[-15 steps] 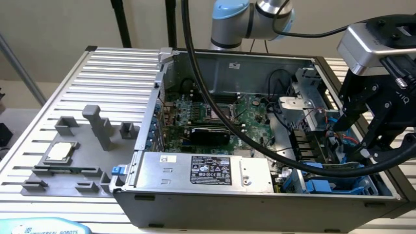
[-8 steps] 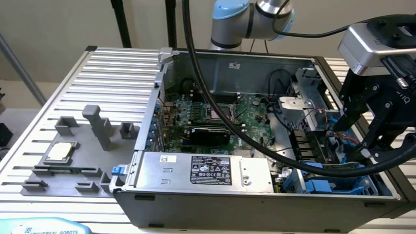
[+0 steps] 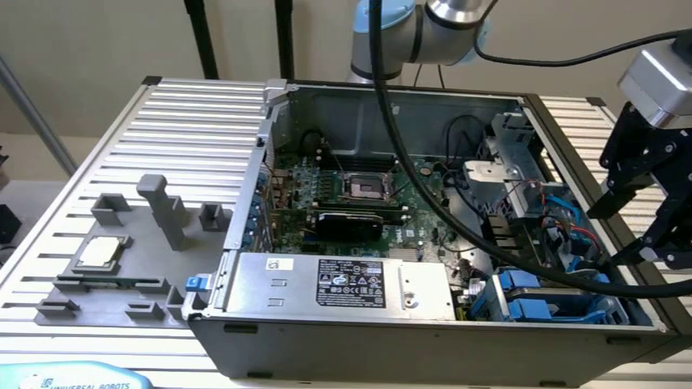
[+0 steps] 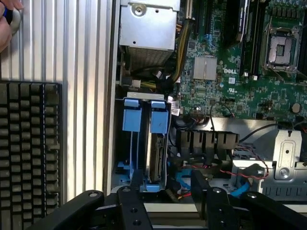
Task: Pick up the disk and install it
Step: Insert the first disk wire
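Your arm [image 3: 433,28] comes into the exterior view at twelve o'clock, its grey and blue joints high up. The silver wrist block [image 3: 662,81] sits at about two o'clock. Below it, near three o'clock, your black claw [image 3: 627,231] hangs tilted, pointing down toward seven o'clock. In the wrist view its two black fingers [image 4: 132,199] stand spread well apart, jaws wide.
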Controlling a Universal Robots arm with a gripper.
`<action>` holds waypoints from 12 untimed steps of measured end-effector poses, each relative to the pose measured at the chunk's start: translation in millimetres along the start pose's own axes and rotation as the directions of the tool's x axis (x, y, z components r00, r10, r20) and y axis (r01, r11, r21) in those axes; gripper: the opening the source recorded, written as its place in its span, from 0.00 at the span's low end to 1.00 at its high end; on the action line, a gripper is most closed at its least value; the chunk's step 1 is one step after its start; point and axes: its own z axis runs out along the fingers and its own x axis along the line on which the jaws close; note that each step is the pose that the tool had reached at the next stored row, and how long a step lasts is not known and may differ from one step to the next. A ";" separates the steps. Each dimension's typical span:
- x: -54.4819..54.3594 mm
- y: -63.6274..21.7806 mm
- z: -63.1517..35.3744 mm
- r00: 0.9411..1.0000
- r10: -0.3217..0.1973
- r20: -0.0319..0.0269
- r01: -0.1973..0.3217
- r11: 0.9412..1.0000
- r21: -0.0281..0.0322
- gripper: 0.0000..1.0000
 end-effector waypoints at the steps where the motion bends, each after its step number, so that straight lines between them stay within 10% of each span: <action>1: -0.1 -4.4 1.9 1.000 0.000 0.000 0.000 1.000 0.000 0.53; 6: 0.6 -10.0 11.0 1.000 0.000 -0.003 0.000 1.000 0.000 0.50; 12: -3.9 -17.2 22.6 1.000 0.000 -0.003 0.000 1.000 0.000 0.25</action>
